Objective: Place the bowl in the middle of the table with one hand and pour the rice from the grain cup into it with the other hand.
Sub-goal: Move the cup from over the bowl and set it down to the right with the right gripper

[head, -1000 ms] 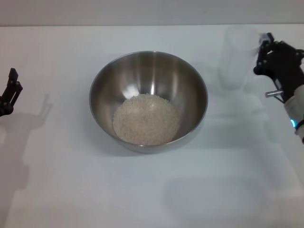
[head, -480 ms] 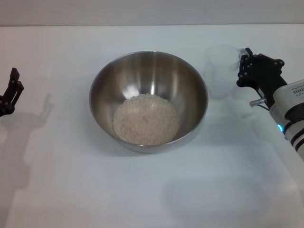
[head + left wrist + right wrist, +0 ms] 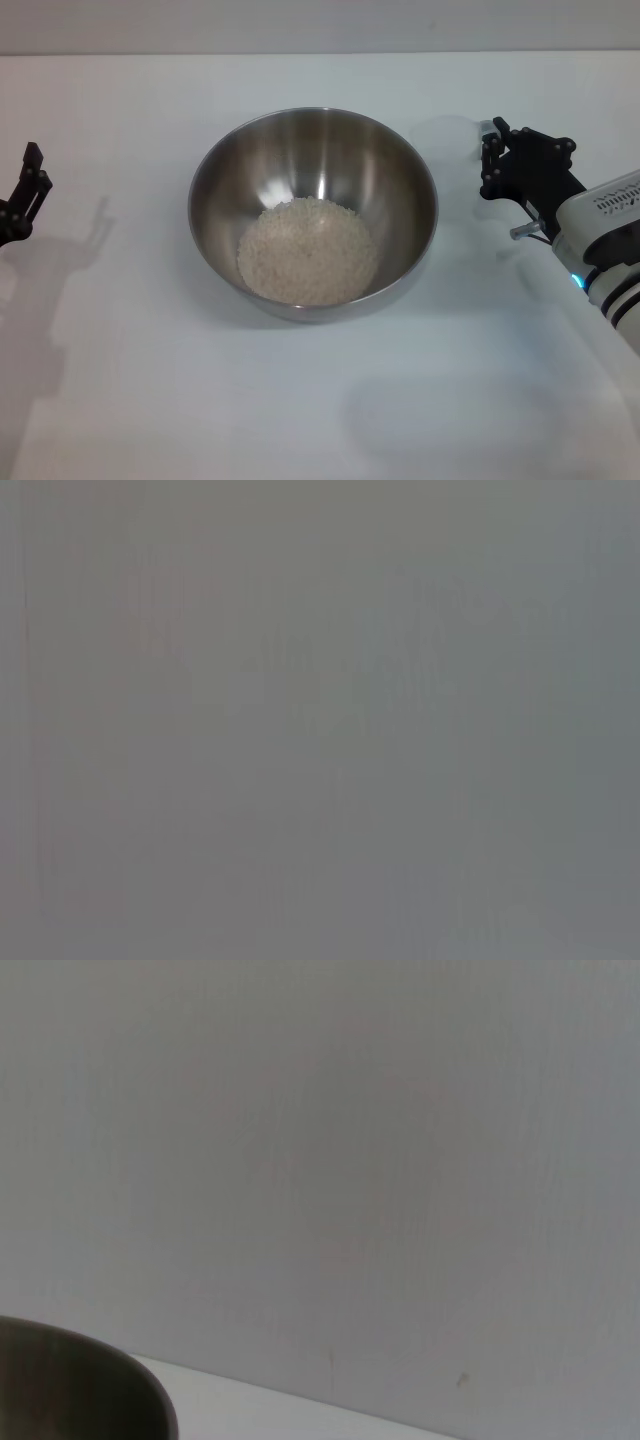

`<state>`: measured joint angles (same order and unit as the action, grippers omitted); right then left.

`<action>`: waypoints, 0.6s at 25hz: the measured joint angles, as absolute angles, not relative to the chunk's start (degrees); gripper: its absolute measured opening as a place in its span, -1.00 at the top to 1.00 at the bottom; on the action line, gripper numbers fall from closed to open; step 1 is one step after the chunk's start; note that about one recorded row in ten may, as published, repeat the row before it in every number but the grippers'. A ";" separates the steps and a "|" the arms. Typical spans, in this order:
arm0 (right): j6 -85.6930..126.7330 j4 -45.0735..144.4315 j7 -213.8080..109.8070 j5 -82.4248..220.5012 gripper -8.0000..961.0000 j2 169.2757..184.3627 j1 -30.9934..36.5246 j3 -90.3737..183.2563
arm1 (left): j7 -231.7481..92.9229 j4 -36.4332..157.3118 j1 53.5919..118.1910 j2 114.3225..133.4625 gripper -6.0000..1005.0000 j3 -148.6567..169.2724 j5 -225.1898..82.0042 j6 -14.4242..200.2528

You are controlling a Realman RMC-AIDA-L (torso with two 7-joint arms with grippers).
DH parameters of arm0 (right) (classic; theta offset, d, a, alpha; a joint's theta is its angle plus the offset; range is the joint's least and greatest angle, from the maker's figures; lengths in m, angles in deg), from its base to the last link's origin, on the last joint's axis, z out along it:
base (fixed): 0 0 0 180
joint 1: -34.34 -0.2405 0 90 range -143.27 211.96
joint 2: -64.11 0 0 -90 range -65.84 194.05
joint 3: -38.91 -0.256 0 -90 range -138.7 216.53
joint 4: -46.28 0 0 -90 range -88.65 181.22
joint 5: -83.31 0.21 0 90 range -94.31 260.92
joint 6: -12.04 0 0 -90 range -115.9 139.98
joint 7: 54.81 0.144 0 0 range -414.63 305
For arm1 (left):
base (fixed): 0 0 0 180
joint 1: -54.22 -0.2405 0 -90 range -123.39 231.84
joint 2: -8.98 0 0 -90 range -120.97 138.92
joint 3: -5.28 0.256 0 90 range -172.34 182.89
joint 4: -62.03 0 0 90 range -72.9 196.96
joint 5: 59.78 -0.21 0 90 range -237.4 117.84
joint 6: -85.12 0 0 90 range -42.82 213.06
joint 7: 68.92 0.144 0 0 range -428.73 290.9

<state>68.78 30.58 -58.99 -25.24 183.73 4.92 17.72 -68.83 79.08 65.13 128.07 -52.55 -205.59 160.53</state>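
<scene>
Since the earlier frames the right pincer (image 3: 486, 160) has slid leftward and lower from the upper right of the head view toward the bowl, and the small translucent plastic grain cup that showed plainly beside it then is now only a faint pale patch (image 3: 455, 135) just left of the black fingers; whether the fingers are spread or pinching it cannot be told. At the centre of the frame the large round stainless-steel bowl (image 3: 400, 180) sits upright on the plain white tabletop (image 3: 300, 400), unchanged in place, with a loose mound of off-white rice (image 3: 307, 250) covering its bottom. The right pincer hangs near the bowl's right rim but apart from it, its white forearm running off the right edge. At the far left edge, mid-height, the left pincer (image 3: 22, 195) stays parked well away from the bowl, and its fingers are wide open. The right wrist view catches only a dark curved bit of the bowl's rim (image 3: 90, 1390) in its lower left corner; the left wrist view shows nothing legible.
</scene>
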 joint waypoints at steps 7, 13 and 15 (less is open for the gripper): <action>68.70 30.47 -58.88 -25.24 0.58 183.78 5.49 18.98 | -68.83 79.08 65.12 128.07 -0.72 -52.49 -205.60 160.53; 67.68 30.16 -58.82 -25.25 0.18 183.87 6.39 19.86 | -68.82 79.08 65.12 128.07 -0.72 -51.93 -205.43 160.53; 67.64 29.73 -58.81 -25.27 0.02 183.86 7.00 19.91 | -68.79 79.06 65.11 128.06 -0.72 -51.93 -205.41 160.53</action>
<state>67.64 29.73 -58.81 -25.27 183.86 7.00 19.91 -68.79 79.06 65.11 128.06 -51.93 -205.41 160.53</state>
